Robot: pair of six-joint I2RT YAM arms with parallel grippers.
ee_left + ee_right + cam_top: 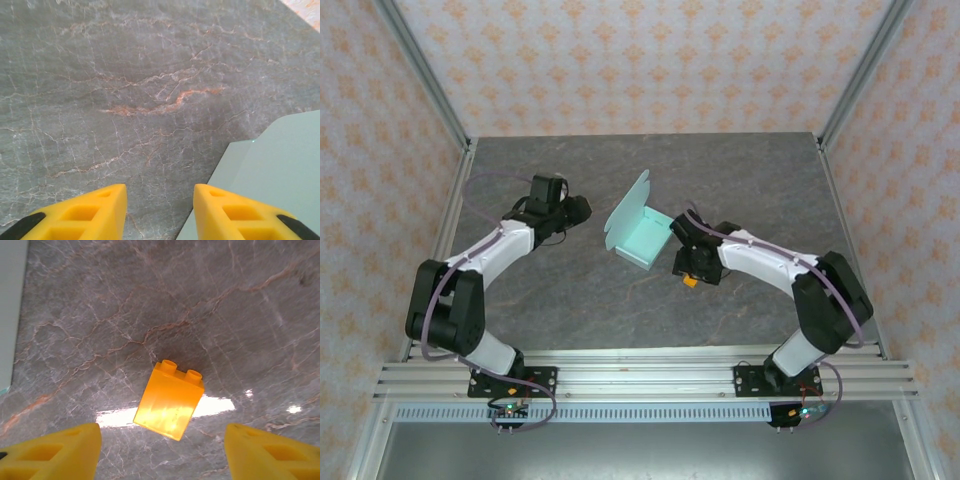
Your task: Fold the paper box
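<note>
The paper box (640, 232) is pale mint-green card, partly folded, with one flap standing up at its far left; it rests on the table's middle. My left gripper (582, 210) hovers just left of it, open with nothing between its yellow fingers (95, 210). In the left wrist view the card (280, 170) lies to the right of the gripper (160, 200), beside the right finger. My right gripper (686, 268) hangs at the box's right side, open, pointing down. In the right wrist view only a strip of the card (12, 305) shows at the left edge.
A small orange block (170, 400) with two studs lies on the grey marble table (570, 300), below the open right gripper (161, 450) and apart from both fingers. Aluminium frame posts (425, 75) and patterned walls bound the table.
</note>
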